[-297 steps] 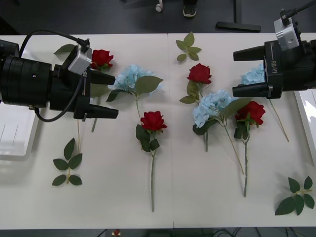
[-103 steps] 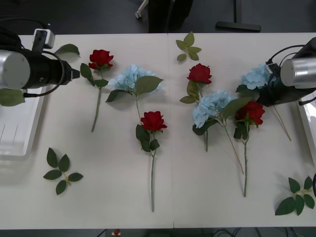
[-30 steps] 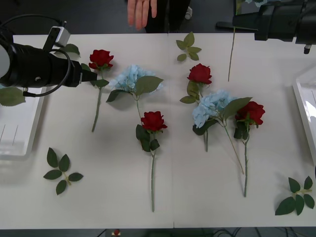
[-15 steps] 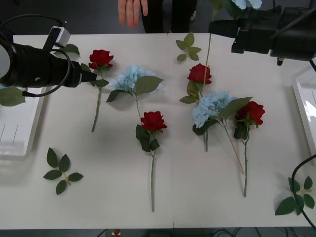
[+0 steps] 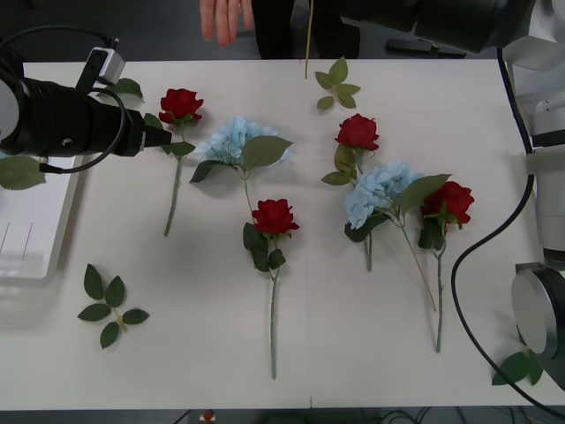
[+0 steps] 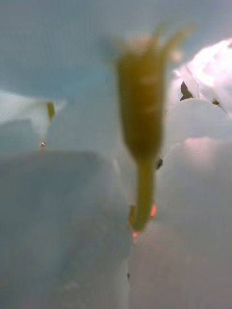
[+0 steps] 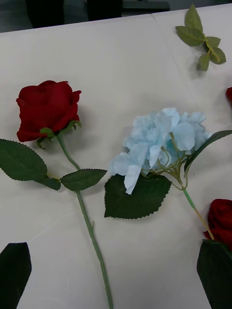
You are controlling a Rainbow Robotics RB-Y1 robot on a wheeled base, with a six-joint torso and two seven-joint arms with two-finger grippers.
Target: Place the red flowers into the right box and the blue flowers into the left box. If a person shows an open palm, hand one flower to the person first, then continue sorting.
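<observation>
Sorting at the handover step, read from left to right. The left box (image 5: 26,238) held a blue hydrangea, mostly hidden under the left arm. The left hand (image 5: 164,138) hovered low over the surface (image 5: 212,353) just beside the leftmost rose (image 5: 181,104), touching nothing visible; whether it was released or clenched could not be told. All four red roses lay unsorted on the surface: the leftmost, one at the centre (image 5: 274,216), and two more to the right (image 5: 357,132) (image 5: 450,201). Two blue hydrangeas (image 5: 234,141) (image 5: 375,193) lay among them. Beyond the far edge a person's open palm (image 5: 221,16) was offered. Near it hung the thin stem (image 5: 308,40) of the fourth hydrangea (image 6: 72,217), lifted clear of the surface by the right hand at the end of the right arm (image 5: 424,18). That hand was judged clenched on the flower, whose pale petals pressed against the wrist camera. One blue flower was already sorted; the handover was under way, and the other seven flowers remained to be placed or handed over.
</observation>
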